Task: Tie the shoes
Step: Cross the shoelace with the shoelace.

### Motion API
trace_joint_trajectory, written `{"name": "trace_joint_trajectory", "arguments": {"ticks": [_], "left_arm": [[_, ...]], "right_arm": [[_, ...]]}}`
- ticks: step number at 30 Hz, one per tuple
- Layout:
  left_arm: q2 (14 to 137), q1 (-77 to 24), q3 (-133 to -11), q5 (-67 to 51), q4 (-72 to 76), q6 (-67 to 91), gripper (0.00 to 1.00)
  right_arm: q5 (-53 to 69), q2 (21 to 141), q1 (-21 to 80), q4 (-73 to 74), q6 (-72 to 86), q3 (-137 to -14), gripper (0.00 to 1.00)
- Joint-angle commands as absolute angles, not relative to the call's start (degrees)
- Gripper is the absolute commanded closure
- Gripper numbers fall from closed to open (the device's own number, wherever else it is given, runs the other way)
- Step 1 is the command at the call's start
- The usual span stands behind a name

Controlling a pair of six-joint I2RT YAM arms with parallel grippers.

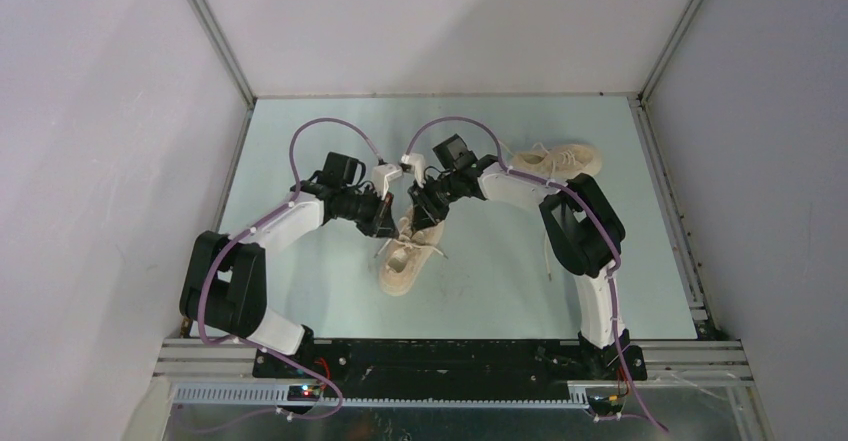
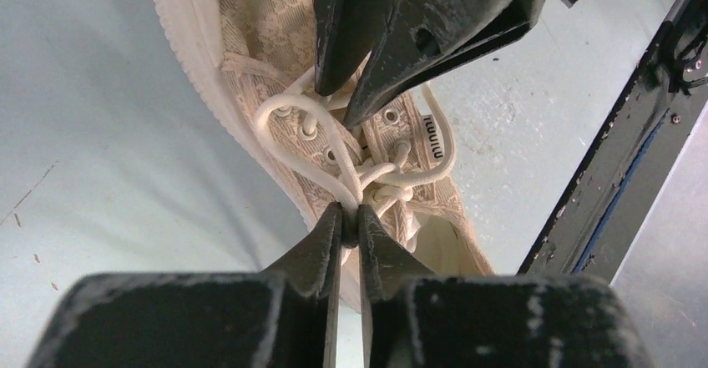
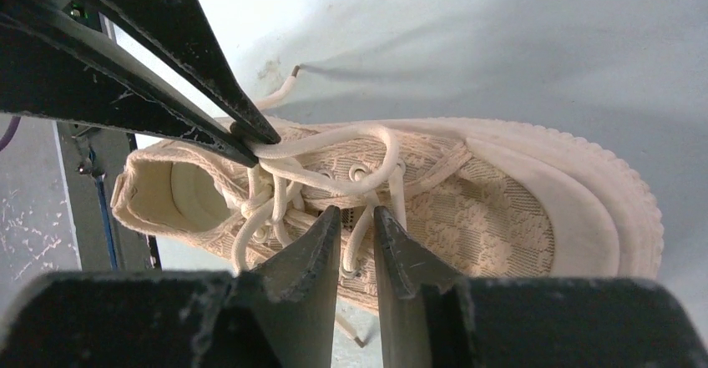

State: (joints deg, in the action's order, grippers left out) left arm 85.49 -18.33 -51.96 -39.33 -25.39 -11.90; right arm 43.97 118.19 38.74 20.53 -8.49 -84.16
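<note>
One of the shoes (image 1: 403, 266), cream-beige with off-white laces, lies mid-table, heel toward the arms' rail. Both grippers hang over its laces. My left gripper (image 2: 351, 222) is shut on a lace loop (image 2: 292, 105) just above the knot. The right wrist view shows the same pinch, the left gripper (image 3: 250, 141) holding the loop over the shoe (image 3: 509, 209). My right gripper (image 3: 357, 218) stands a little open over the eyelets. One lace strand (image 3: 361, 228) runs down through its gap, looser than the gap is wide. The other shoe (image 1: 558, 160) lies at the back right, partly behind the right arm.
A black frame rail (image 2: 601, 184) runs past the shoe's heel side. A loose lace end (image 3: 284, 84) trails on the pale table (image 1: 500, 281). Grey walls close in the table on three sides. The second shoe's lace (image 1: 548, 251) hangs down beside the right arm.
</note>
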Motion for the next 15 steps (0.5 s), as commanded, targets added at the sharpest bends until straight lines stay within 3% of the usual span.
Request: {"name": "trace_joint_trajectory", "arguments": {"ticks": [1,6,15], "left_arm": [[85.8,-19.86,-53.43,-41.03,-24.75,-15.05,0.85],[85.7,-20.4,-53.38,-41.69,-25.53,-16.18,0.78],[86.39,-20.57,-53.28,-41.74,-22.69,-14.64,1.0]], "right_arm": [[47.29,117.46,43.95,21.36,-14.68,-86.35,0.76],[47.46,117.39,44.08,21.44,-14.76,-86.6,0.76],[47.86,117.48,44.46,21.3,-14.76,-86.97,0.75]]}}
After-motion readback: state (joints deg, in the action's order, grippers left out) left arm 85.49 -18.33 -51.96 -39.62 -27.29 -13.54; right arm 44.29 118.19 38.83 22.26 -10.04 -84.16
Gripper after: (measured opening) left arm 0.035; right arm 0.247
